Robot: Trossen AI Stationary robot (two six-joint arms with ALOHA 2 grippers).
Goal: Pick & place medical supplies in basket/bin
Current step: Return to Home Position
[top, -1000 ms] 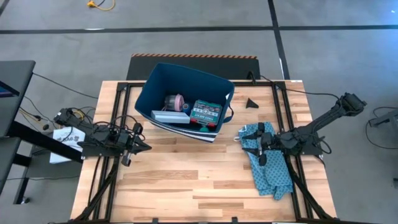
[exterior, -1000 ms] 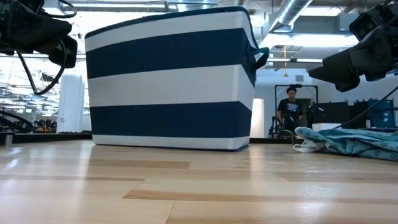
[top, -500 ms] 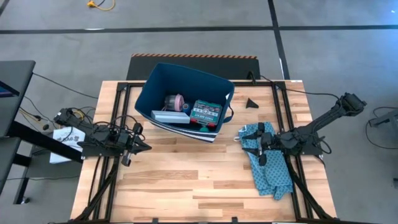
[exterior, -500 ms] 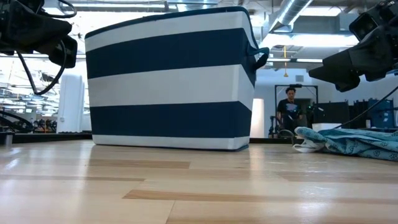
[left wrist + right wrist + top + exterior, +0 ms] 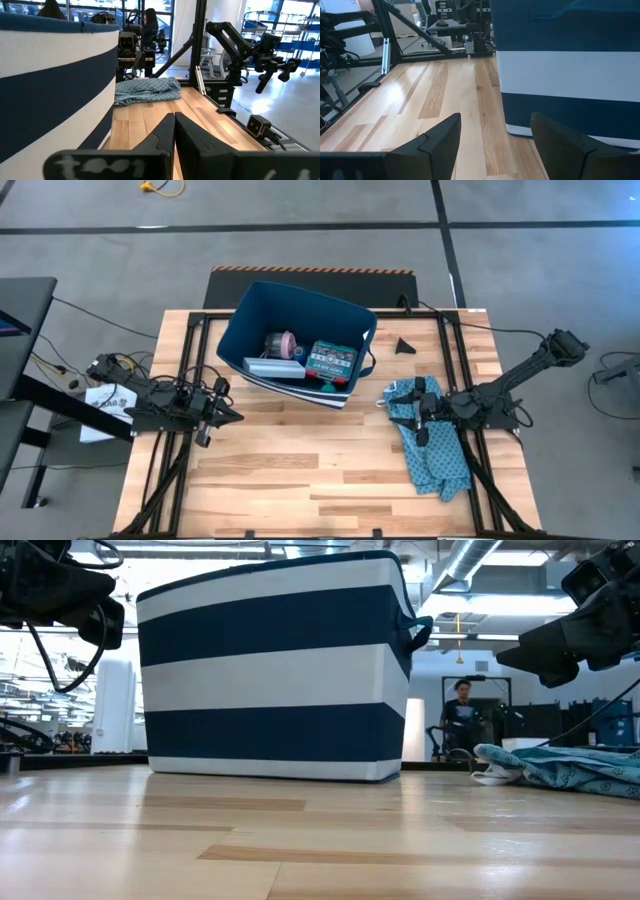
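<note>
The supplies, namely pink roll (image 5: 287, 342), green-red flat box (image 5: 331, 363) and light-blue pill organizer (image 5: 272, 367), lie inside the navy bin (image 5: 240, 330) at the far middle of the counter (image 5: 300, 470). The left gripper (image 5: 232, 417) is pinched closed and the right gripper (image 5: 495, 119) has its fingers parted. Both are empty and point inward, flanking the bin's near corners.

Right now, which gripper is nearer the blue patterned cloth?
Right. The right gripper hangs above the blue patterned cloth, over its end toward the bin. The left gripper is at the table's opposite side, well apart from the cloth.
</note>
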